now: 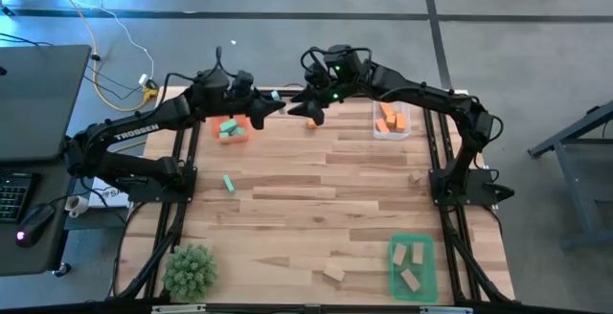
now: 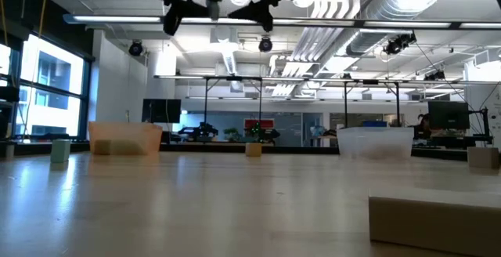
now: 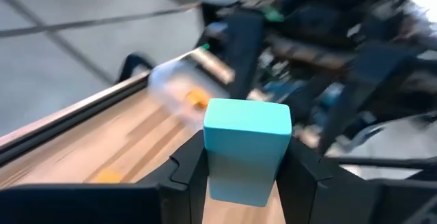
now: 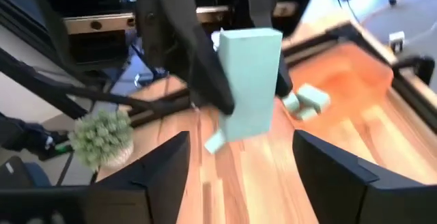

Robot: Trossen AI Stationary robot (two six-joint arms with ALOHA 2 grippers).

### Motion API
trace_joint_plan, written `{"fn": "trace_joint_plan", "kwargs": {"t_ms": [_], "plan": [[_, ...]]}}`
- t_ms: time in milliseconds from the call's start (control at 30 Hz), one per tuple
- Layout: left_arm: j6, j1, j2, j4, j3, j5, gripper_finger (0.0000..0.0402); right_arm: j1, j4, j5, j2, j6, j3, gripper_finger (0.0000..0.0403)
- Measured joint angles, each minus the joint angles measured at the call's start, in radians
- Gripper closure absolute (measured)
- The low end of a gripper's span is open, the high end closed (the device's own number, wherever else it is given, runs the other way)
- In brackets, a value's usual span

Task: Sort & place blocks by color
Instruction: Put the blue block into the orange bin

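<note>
1. Table (image 1: pixel 316 199): you had both arms raised over its far edge, grippers meeting between the orange tray and the clear tray.
2. Left arm (image 1: pixel 134 134): reached in from the left. Left gripper (image 1: pixel 271 103) was clamped on a teal block (image 3: pixel 246 157); the left wrist view showed the block upright between both fingers (image 3: pixel 191 169).
3. Right arm (image 1: pixel 450 113): reached in from the right. Right gripper (image 1: pixel 308 111) sat just beside the left one, fingers (image 4: pixel 164 166) spread apart, nothing between them. The right wrist view showed the held teal block just ahead of those fingers.
4. Green tray (image 1: pixel 414 266), near right: held tan blocks (image 1: pixel 410 264). One more tan block (image 1: pixel 333 274) lay on the table just left of it.
5. Orange tray (image 1: pixel 233 127), far left: held teal blocks (image 1: pixel 228 129).
6. Clear tray (image 1: pixel 391 120), far right: held orange blocks (image 1: pixel 387 118).
7. Plant (image 1: pixel 189 268): near-left corner.
8. Loose pieces: a teal block (image 1: pixel 229 183) on the left half of the table; an orange block (image 1: pixel 311 123) below the grippers; what looked like a small tan block (image 1: pixel 415 177) near the right edge, hard to tell from above.
</note>
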Motion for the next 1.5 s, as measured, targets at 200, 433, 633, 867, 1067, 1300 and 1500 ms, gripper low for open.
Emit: {"fn": "trace_joint_plan", "kwargs": {"t_ms": [200, 433, 633, 867, 1067, 1300, 1500], "plan": [[0.043, 0.001, 0.0, -0.21, 0.0, -0.162, 0.0295, -0.007, -0.154, 0.037, 0.0, -0.027, 0.0, 0.015], [0.007, 0.005, 0.0, -0.451, 0.0, -0.419, 0.0295, -0.007, -0.258, 0.281, 0.0, -0.028, 0.0, 0.0149], [-0.118, 0.005, 0.0, -0.607, 0.0, -0.584, 0.0295, -0.007, -0.283, 0.394, 0.0, -0.027, 0.0, 0.0148], [-0.218, 0.005, 0.06, -0.79, 0.0, -0.677, 0.0295, -0.012, -0.378, 0.403, 0.0, -0.038, 0.0, 0.0148], [-0.221, 0.019, 0.163, -0.821, 0.0, -0.701, 0.0295, -0.006, -0.583, 0.367, 0.0, -0.046, 0.0, 0.0148], [-0.218, 0.061, 0.278, -0.869, 0.0, -0.701, 0.0295, 0.032, -0.791, 0.367, 0.0, -0.046, 0.0, 0.0148], [-0.218, 0.094, 0.308, -0.868, 0.0, -0.701, 0.0291, 0.088, -0.904, 0.355, 0.0, -0.054, 0.0, 0.0148]]}}
